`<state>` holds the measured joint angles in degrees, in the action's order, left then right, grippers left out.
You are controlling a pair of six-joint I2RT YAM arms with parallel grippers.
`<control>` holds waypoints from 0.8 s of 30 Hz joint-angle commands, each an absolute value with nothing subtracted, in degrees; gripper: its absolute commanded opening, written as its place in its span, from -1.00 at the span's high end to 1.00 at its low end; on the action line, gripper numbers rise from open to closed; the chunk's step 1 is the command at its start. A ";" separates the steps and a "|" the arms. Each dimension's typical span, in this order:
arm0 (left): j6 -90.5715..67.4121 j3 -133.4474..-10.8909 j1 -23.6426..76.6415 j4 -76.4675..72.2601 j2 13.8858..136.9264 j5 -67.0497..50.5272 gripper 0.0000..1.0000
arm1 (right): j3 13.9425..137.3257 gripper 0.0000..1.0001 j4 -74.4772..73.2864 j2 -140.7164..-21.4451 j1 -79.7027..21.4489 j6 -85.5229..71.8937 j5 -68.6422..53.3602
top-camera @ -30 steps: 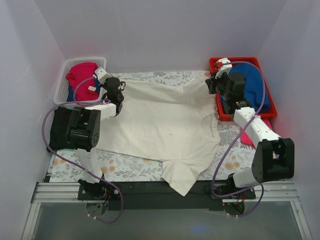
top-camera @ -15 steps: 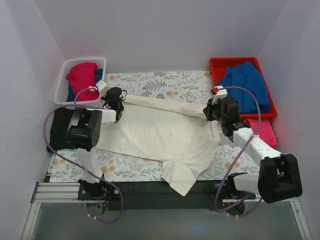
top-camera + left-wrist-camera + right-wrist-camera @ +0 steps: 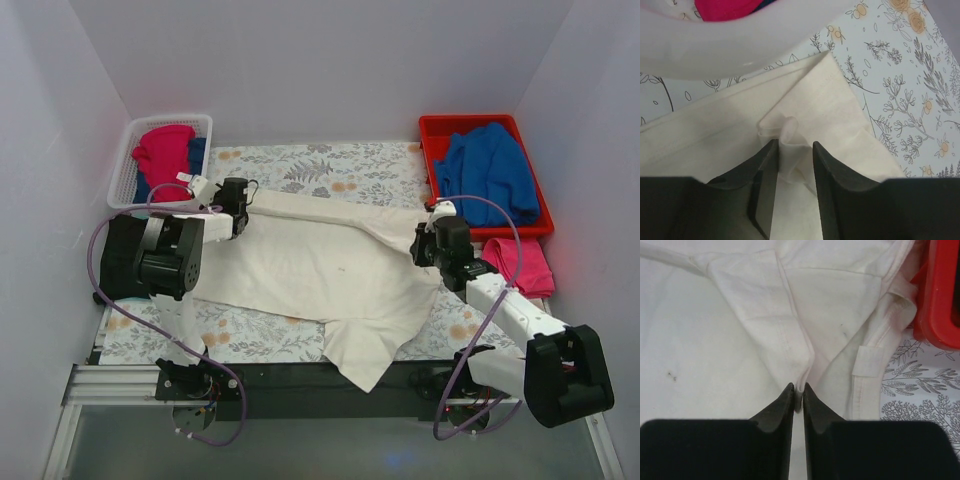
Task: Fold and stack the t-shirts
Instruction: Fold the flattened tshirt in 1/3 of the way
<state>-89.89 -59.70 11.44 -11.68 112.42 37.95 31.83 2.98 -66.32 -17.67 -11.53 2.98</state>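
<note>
A large cream-white t-shirt (image 3: 320,270) lies spread on the floral tablecloth (image 3: 330,165), its far edge folded toward me. My left gripper (image 3: 243,200) is low at the shirt's far-left corner. In the left wrist view its jaws (image 3: 792,146) stand apart, with a loose bunch of cream cloth (image 3: 787,127) between them. My right gripper (image 3: 420,245) is at the shirt's right side, shut on a pinched fold of the cream cloth (image 3: 798,388). A black cloth (image 3: 113,258) lies at the left edge beside the left arm.
A white basket (image 3: 122,170) at the back left holds red cloth (image 3: 165,150). A red bin (image 3: 432,130) at the back right holds a blue garment (image 3: 490,170). A pink cloth (image 3: 522,262) lies in front of the bin. The cream shirt's lower part hangs over the near table edge (image 3: 365,365).
Both grippers came toward me and down, pulling the shirt's far edge over itself and baring the tablecloth at the back. The left jaws have parted; the right still pinches cloth.
</note>
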 commanded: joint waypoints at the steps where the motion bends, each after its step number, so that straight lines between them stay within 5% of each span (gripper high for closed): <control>1: -99.29 -62.58 11.16 -0.01 111.89 39.46 0.22 | 30.76 0.60 0.10 -62.59 -17.93 -14.76 6.15; 11: -107.05 -58.54 11.43 6.33 103.19 45.44 0.15 | 29.70 0.36 -5.98 -54.93 -18.02 -19.16 10.73; 24: -103.63 -49.58 12.74 3.43 89.57 46.76 0.13 | 37.00 0.34 -1.41 -70.04 -25.75 -19.77 2.90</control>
<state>-104.38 -51.42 12.49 4.10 93.69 43.35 33.82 -4.43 -69.08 -23.09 -19.11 4.49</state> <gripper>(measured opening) 0.433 0.328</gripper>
